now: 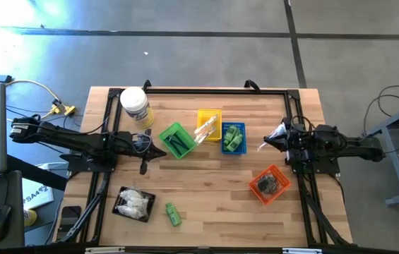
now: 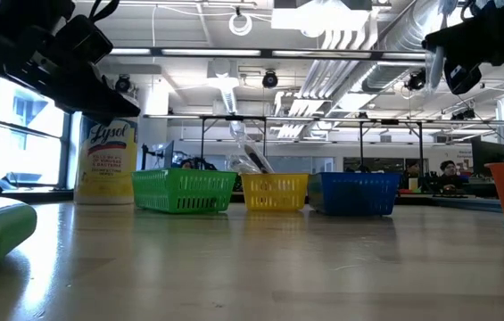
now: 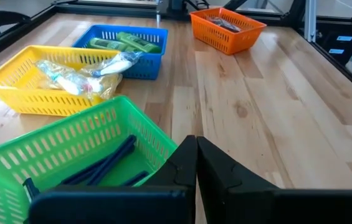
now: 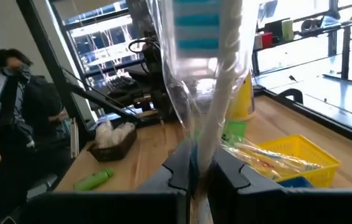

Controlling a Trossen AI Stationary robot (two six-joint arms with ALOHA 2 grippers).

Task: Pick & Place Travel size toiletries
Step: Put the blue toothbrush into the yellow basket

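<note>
Right end effector (image 4: 194, 177) pinches a wrapped toothbrush (image 4: 216, 81), mid-carry; next, likely lower it into the yellow basket (image 1: 209, 125). Left end effector (image 3: 195, 163) pressed together, empty.

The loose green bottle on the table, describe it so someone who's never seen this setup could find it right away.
Start at the wooden table and go to its near edge on the left arm's side, where a black tray holds white wrapped packets. The small green plastic bottle lies on its side on bare wood beside that tray. Unlike the other green toiletries, it sits in no basket.
</note>
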